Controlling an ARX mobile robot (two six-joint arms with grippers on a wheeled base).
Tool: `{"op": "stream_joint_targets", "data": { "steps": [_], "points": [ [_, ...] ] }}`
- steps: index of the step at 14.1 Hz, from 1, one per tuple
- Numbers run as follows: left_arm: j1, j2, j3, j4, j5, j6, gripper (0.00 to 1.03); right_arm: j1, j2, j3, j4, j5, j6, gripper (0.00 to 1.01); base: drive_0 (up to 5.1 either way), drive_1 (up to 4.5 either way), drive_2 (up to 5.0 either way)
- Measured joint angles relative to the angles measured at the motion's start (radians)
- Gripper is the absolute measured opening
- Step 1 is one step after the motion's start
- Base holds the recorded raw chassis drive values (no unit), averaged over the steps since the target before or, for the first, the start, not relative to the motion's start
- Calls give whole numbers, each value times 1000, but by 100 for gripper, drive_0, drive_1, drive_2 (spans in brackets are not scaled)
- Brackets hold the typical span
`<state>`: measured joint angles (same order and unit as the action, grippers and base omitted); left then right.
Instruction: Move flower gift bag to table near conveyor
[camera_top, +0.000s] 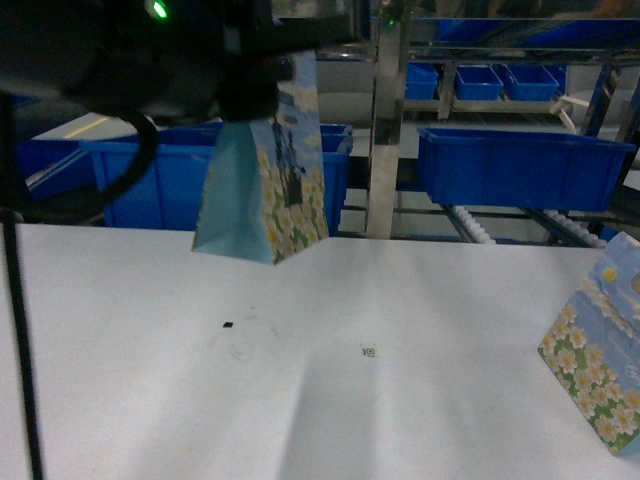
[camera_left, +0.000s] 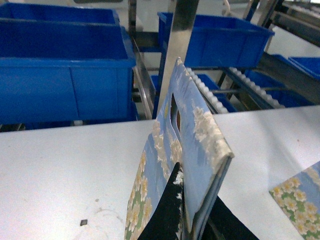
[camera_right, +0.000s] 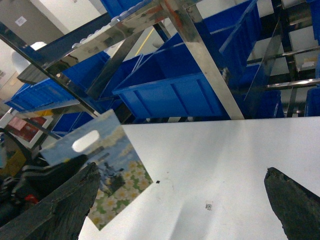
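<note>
The bag (camera_top: 268, 185) is seen in the head view held up over the table (camera_top: 300, 400), near the conveyor (camera_top: 470, 225); setting it down is left. In the left wrist view, the left gripper (camera_left: 192, 220) is clamped on the bag's edge. In the right wrist view, the right gripper (camera_right: 185, 200) is spread apart, with nothing in it, beside the bag.

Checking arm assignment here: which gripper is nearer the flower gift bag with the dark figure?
Left. The left gripper is clamped on the flower gift bag, holding it above the table. The right gripper is open over bare tabletop, off to the side.
</note>
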<state>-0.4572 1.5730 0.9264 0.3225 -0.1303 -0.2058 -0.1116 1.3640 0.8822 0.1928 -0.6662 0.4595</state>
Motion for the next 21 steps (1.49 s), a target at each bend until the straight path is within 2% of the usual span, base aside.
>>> {"op": "stream_joint_targets", "data": {
  "steps": [2, 4, 5, 7, 10, 14, 17, 21],
  "points": [
    [-8, 150, 90, 57, -2, 13, 2, 0, 0, 0, 0, 0, 1, 98, 0, 0, 0],
    [14, 258, 181, 72, -8, 21, 2, 0, 0, 0, 0, 0, 1, 98, 0, 0, 0],
    [40, 304, 210, 27, -37, 30, 2, 0, 0, 0, 0, 0, 2, 98, 0, 0, 0],
    [118, 364, 212, 23, -48, 29, 2, 0, 0, 0, 0, 0, 3, 98, 0, 0, 0],
    [227, 377, 212, 47, -41, 22, 2, 0, 0, 0, 0, 0, 3, 98, 0, 0, 0],
    [290, 433, 174, 38, -10, 21, 2, 0, 0, 0, 0, 0, 3, 98, 0, 0, 0],
    [302, 435, 148, 53, -26, 13, 2, 0, 0, 0, 0, 0, 3, 98, 0, 0, 0],
    [232, 437, 124, 44, -31, 19, 2, 0, 0, 0, 0, 0, 3, 98, 0, 0, 0]
  ]
}}
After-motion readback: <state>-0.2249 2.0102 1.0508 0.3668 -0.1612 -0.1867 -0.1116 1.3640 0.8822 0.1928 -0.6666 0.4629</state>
